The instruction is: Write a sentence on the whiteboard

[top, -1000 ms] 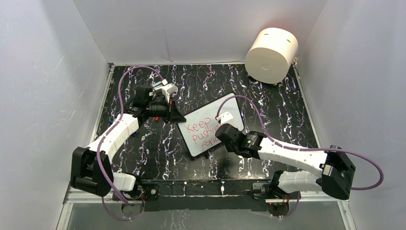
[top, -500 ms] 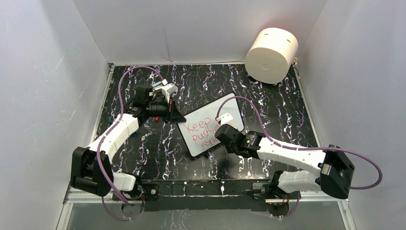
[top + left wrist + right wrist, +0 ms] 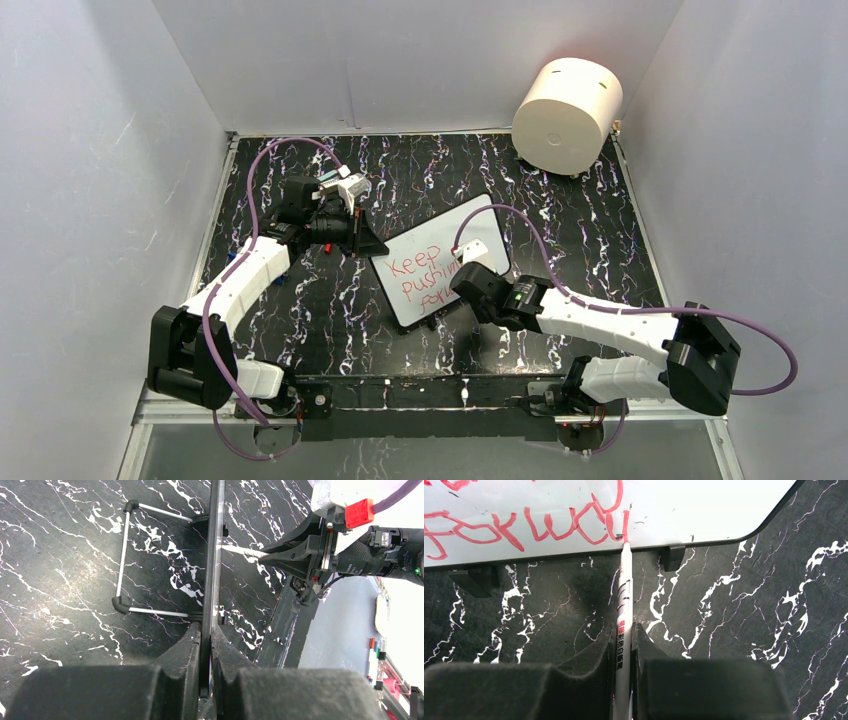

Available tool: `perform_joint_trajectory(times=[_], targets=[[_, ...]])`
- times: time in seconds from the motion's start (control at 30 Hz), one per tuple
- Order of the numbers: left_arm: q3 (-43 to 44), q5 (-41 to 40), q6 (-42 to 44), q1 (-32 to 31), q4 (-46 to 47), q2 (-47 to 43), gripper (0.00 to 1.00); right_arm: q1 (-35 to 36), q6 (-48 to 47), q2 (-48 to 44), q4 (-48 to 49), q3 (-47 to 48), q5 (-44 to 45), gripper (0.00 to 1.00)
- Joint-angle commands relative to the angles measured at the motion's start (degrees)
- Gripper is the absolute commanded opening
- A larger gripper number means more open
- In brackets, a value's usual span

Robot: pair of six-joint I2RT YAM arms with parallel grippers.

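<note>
The whiteboard (image 3: 447, 236) lies tilted mid-table with the sentence (image 3: 418, 277) in red, three slanted lines reading "Keep pushing" and an unfinished "forward". My left gripper (image 3: 371, 243) is shut on the board's left edge; in the left wrist view the board (image 3: 214, 555) is edge-on between the fingers of that gripper (image 3: 206, 630). My right gripper (image 3: 462, 289) is shut on a white marker (image 3: 624, 605). The marker tip touches the board (image 3: 704, 505) at the end of the unfinished word "forward" (image 3: 524, 525), near its lower rim. The right gripper (image 3: 624, 632) is just off the board's edge.
A cream cylinder (image 3: 567, 103) lies at the back right corner. The board's wire stand (image 3: 122, 560) sticks out on its back side. White walls enclose the black marbled table (image 3: 300, 310). Purple cables loop from both arms.
My right gripper has shifted slightly down with the marker on the bottom line. The left arm and the board have not moved.
</note>
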Motion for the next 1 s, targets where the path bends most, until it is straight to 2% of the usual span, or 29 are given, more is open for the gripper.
perform_joint_trajectory(times=[0.0, 0.97], targets=[[-1.17, -8.50, 2.04, -0.41, -4.29, 2.92, 0.00, -0.56, 1.20, -0.49, 2.99, -0.65, 0.15, 0.00], [-1.03, -8.19, 2.07, -0.41, -4.48, 3.09, 0.00, -1.34, -3.51, -0.61, 6.50, 3.93, 2.00, 0.00]])
